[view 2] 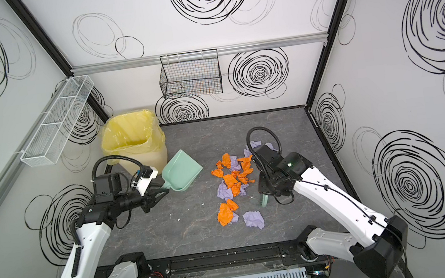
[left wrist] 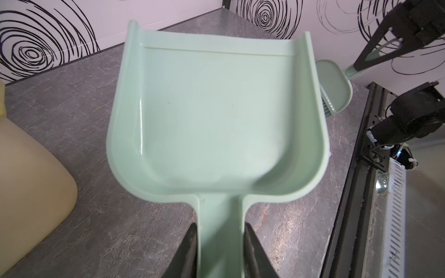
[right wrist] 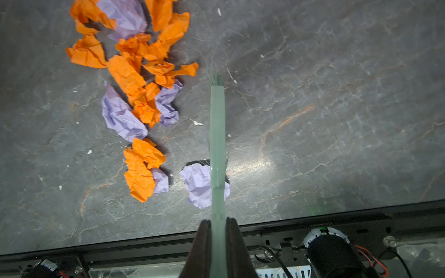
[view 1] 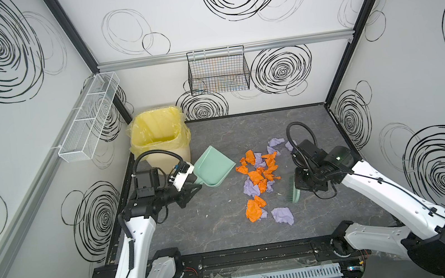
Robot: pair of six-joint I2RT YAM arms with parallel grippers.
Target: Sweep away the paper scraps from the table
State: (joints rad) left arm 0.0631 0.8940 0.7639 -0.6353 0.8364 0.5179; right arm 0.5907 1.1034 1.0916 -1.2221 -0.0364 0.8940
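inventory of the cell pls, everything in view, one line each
paper scraps: roughly fifteen, orange and lavender, clustered mid-table, a few strays toward the back
dustpan: 1, mint green, empty, between bin and scraps
brush: 1, mint green, just right of the scraps
bin: 1, cream with yellow liner, back-left corner
white mesh basket: 1, on the left wall
black wire basket: 1, hung on the back wall rail
table: 1, dark grey, veined, black frame
left gripper: 1, black, shut on the dustpan handle
right gripper: 1, black, shut on the brush handle
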